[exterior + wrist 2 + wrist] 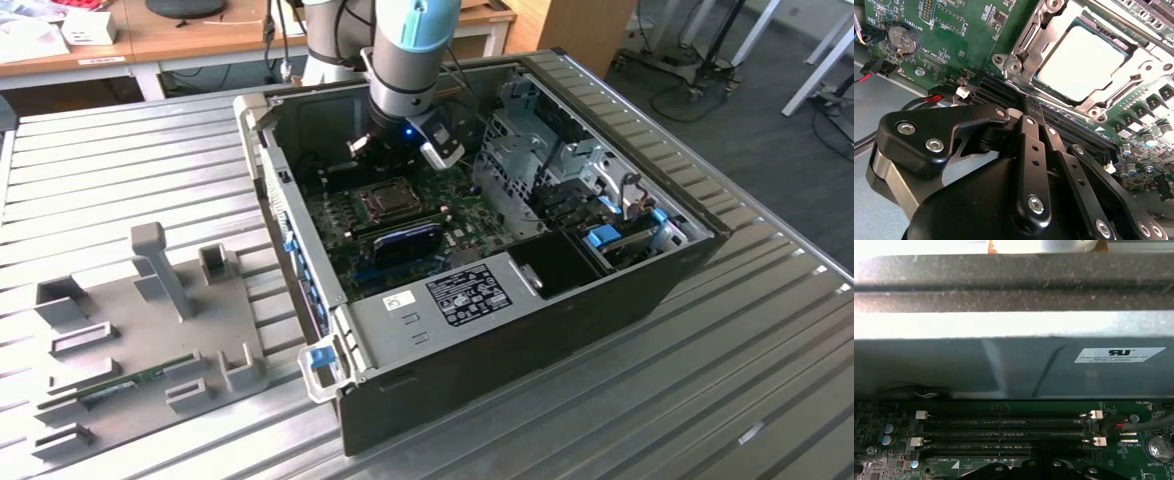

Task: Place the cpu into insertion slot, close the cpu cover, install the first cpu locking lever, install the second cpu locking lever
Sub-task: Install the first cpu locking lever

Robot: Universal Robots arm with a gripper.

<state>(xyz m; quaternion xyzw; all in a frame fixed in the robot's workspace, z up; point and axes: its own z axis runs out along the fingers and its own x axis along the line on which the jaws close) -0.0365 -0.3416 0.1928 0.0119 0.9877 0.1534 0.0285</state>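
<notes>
— Whereabouts of the cpu (1081,62)?
— Seated in the insertion slot (1102,31) under the lowered cpu cover (1054,96), six o'clock from the gripper (394,160) in the exterior view.
— Gripper state?
— Pinched narrow, holding nothing. Probably best to push the locking lever (1023,37) down slowly, then tuck sideways under its catch.

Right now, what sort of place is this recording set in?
Likely a robotics lab or test workshop: an open PC case sits on a slatted metal table beside a grey jig, with wooden desks behind.
</notes>
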